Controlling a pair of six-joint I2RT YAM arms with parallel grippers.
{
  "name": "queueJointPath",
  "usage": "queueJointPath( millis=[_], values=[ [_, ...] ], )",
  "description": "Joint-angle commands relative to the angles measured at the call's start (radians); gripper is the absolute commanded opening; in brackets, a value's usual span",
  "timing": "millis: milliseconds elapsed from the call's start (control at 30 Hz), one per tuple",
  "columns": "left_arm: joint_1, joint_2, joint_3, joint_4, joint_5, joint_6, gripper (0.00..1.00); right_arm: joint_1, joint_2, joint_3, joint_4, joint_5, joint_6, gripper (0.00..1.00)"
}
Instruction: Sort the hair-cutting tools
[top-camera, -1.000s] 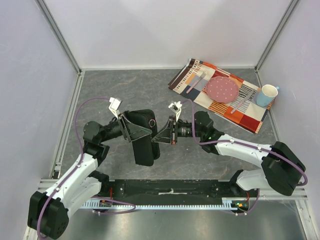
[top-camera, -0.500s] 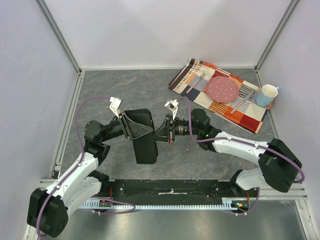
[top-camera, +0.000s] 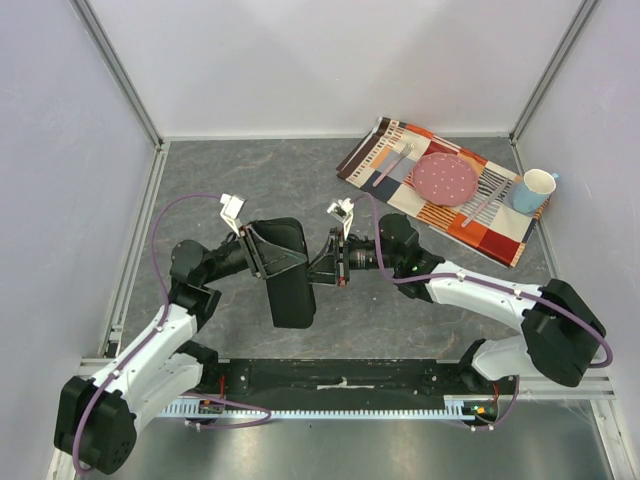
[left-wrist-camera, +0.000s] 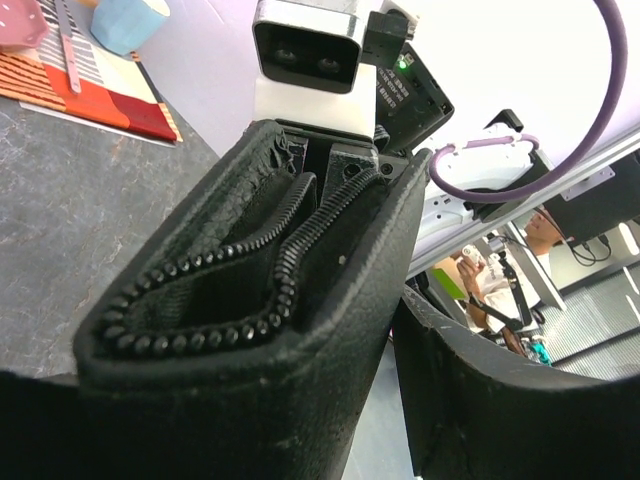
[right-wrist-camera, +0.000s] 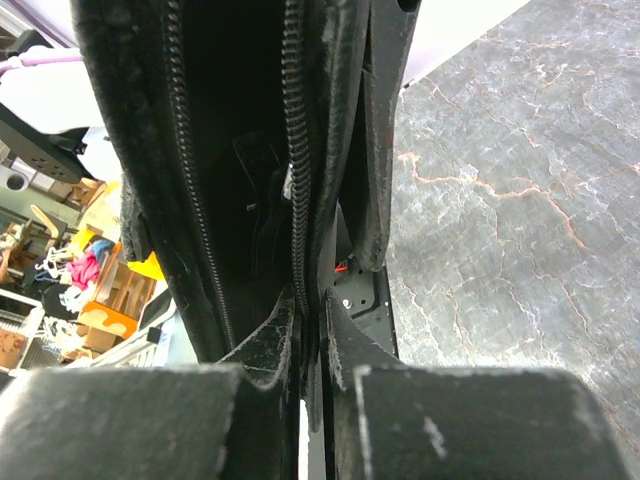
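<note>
Right end effector (top-camera: 322, 268) is pinching black case (top-camera: 290, 292) zip lip at 3 o'clock, likely pulling mouth open; left end effector (top-camera: 266, 257), jaws spread, is straddling case at 9 o'clock, steadying.

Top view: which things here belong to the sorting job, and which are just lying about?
In the job: black case, pinched in the right jaws, with the left jaws standing around it. No scissors or clips show.
Lying about: placemat, pink plate, fork, knife, blue cup.
</note>
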Motion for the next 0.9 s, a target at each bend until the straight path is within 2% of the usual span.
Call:
queueJointPath(
  millis=[0,67,233,300,500,700,867],
  values=[
    [-0.045,0.011,0.063,0.035,0.023,0.012,0.02,0.040,-0.032,0.078,-0.041,0.027,-0.084,0.14],
    [-0.045,0.008,0.065,0.035,0.020,0.017,0.02,0.038,-0.063,0.072,-0.096,0.042,-0.121,0.22],
    [-0.045,0.002,0.063,0.024,-0.006,0.020,0.02,0.023,-0.098,0.061,-0.147,0.064,-0.147,0.29],
    [-0.047,-0.004,0.070,0.007,-0.022,0.022,0.02,0.014,-0.112,0.059,-0.165,0.064,-0.157,0.36],
    [-0.045,-0.035,0.112,-0.150,-0.065,0.101,0.02,-0.037,-0.181,0.050,-0.280,0.087,-0.216,0.39],
    [-0.045,-0.040,0.120,-0.180,-0.083,0.117,0.02,-0.106,-0.266,0.020,-0.399,0.114,-0.282,0.48],
    [-0.045,-0.037,0.151,-0.305,-0.155,0.155,0.02,-0.110,-0.309,0.013,-0.506,0.169,-0.335,0.51]
  ],
)
